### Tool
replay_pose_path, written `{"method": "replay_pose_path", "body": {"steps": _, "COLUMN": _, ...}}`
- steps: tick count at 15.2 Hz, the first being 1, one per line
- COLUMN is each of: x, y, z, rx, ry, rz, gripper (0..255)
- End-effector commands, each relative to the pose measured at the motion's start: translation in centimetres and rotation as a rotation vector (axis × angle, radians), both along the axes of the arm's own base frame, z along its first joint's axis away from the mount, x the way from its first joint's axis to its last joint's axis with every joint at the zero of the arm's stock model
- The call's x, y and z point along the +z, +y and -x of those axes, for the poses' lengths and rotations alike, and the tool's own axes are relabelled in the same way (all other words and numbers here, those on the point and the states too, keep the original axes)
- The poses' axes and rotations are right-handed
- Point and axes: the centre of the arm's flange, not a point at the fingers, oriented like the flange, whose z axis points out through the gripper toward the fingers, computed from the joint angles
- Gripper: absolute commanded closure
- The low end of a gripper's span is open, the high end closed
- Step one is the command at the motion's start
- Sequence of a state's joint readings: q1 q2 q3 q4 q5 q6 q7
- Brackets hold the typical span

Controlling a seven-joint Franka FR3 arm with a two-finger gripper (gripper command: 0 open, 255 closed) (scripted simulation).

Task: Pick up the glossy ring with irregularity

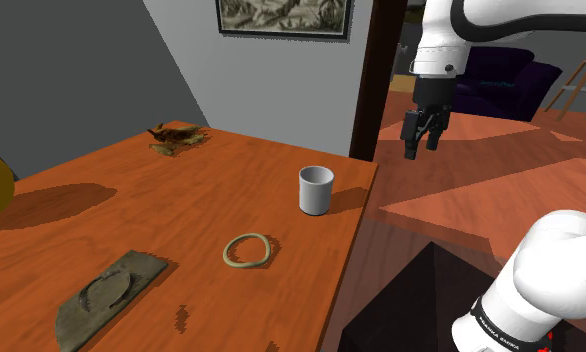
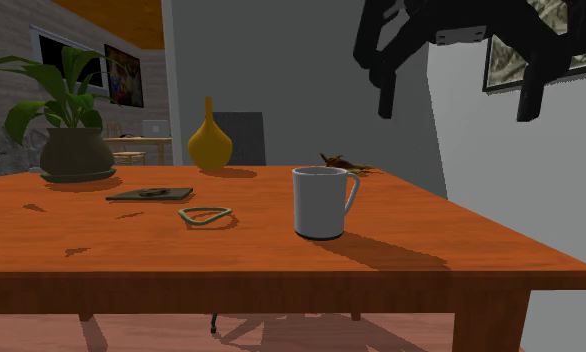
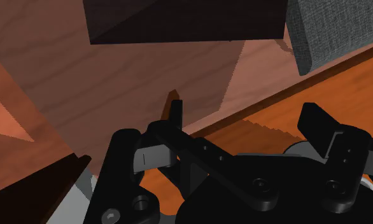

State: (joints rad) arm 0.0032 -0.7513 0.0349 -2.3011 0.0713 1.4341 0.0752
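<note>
Currently the table (image 1: 181, 200) – orange wood – takes up most of the shoulder view. The arm (image 1: 451, 30) reaches in from above. Its gripper (image 1: 422, 145) hangs past the table's edge on the shoulder view's right, over the floor, higher than the mug and to its right. The fingers (image 3: 176, 118) stand released, well apart, with nothing between them.

On the table, by descending size:
- a plant (image 2: 66, 120) in a dark pot, at the second exterior view's far left;
- a yellow vase (image 2: 210, 145) near it;
- a dark flat slab (image 1: 106, 297) near the shoulder view's bottom left;
- a grey mug (image 1: 316, 190), upright, near the edge closest to the gripper;
- the ring (image 1: 247, 264) – olive, with an uneven, rounded-triangular outline – lying flat between mug and slab, touching neither and well apart from the gripper;
- a brown scrap (image 1: 176, 138) at the far edge.
</note>
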Motion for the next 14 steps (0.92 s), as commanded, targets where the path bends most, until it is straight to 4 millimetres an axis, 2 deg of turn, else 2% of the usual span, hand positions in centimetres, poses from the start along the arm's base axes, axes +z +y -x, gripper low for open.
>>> {"method": "replay_pose_path", "body": {"steps": 1, "x": 0.0, "y": 0.0, "z": 0.0, "rx": 0.000, "ry": 0.000, "rz": 0.000, "gripper": 0}}
{"method": "replay_pose_path", "body": {"steps": 14, "x": -5.7, "y": 15.5, "z": -3.3, "rx": -0.051, "ry": -0.097, "rz": 0.010, "gripper": 0}}
